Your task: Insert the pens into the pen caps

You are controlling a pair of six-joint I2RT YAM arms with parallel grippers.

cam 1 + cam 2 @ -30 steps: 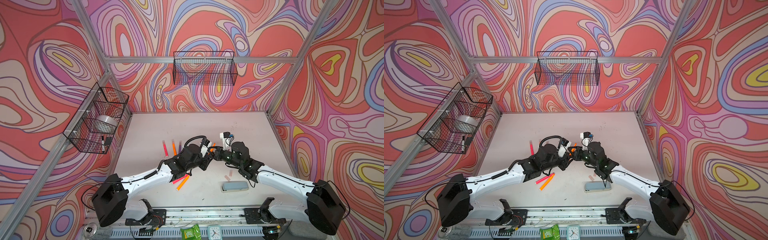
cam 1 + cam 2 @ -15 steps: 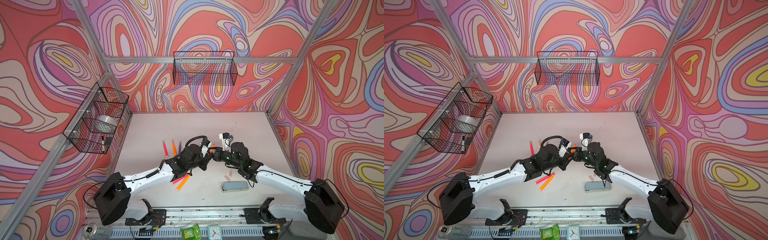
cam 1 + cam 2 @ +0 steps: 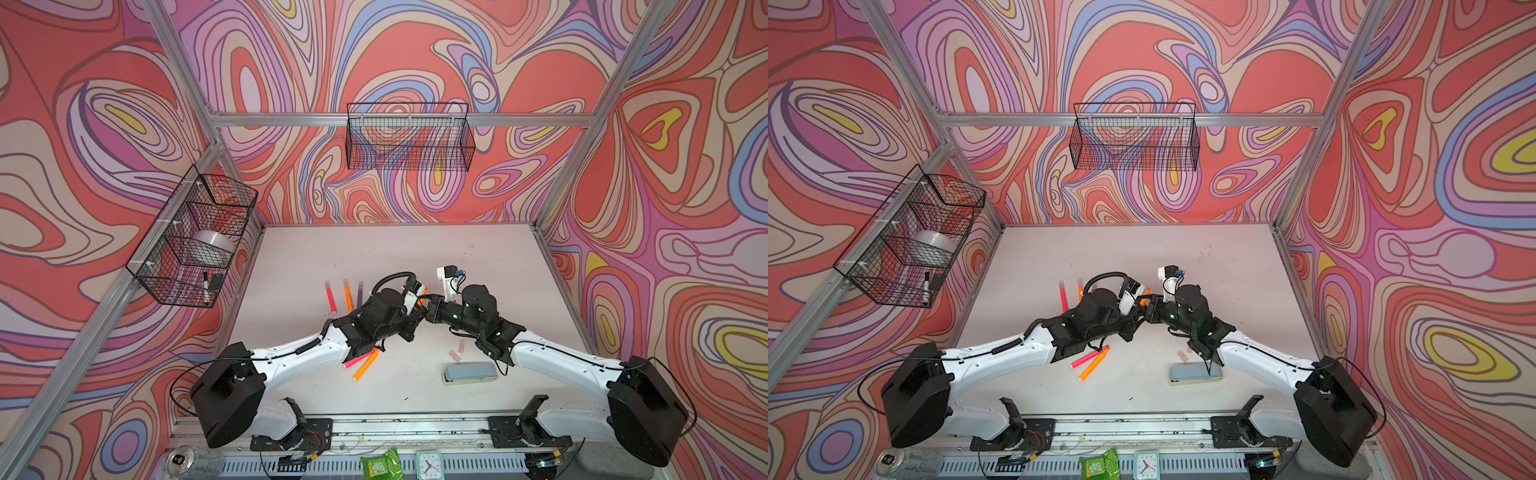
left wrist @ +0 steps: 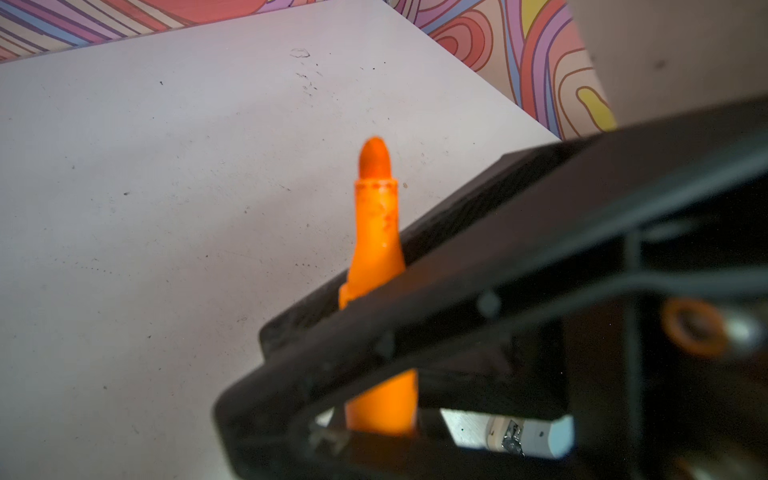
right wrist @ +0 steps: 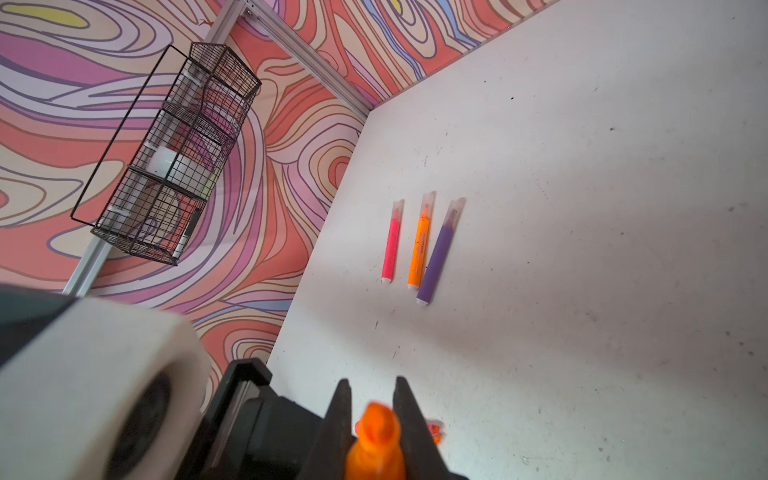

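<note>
The orange pen [image 4: 376, 241] is smooth, slightly glossy plastic with a matt tip. The table [image 4: 145, 208] is matt, scuffed white. The wire basket [image 5: 174, 166] is black metal.

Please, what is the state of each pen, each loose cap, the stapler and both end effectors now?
Held orange pen: uncapped, tip bare.
Right end effector: shut on that pen.
Left end effector: at that pen; grip hidden.
Row of three pens: capped, lying flat.
Loose caps: off any pen, lying flat.
Stapler: closed.

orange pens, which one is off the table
The held orange pen, clamped in the right gripper, tip bare. The capped orange pen and the front orange pen lie on the table.
</note>
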